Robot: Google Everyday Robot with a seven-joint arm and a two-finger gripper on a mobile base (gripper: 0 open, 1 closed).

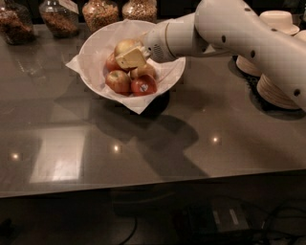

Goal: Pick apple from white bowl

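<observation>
Dark shiny counter (143,143) holds white bowl (93,43) near back. Big yellow-green apple (124,45) sits on top of pile inside. Gripper (130,58) is right against its front side, reaching in from right. Gripping or loose: cannot tell.

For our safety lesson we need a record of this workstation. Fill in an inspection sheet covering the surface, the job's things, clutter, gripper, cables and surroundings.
Surface: dark glossy counter, lamp reflections, no spills seen.
Job's things: apple at the back of the pile in the white bowl, which is lined with paper.
Clutter: other apples in the bowl, one red apple with a sticker.
Gripper: gripper inside the bowl, at the apple's front; whether it holds the apple cannot be told.
Cables: cables below the counter.
Surroundings: jars behind the bowl; stacked paper bowls further along.
</observation>
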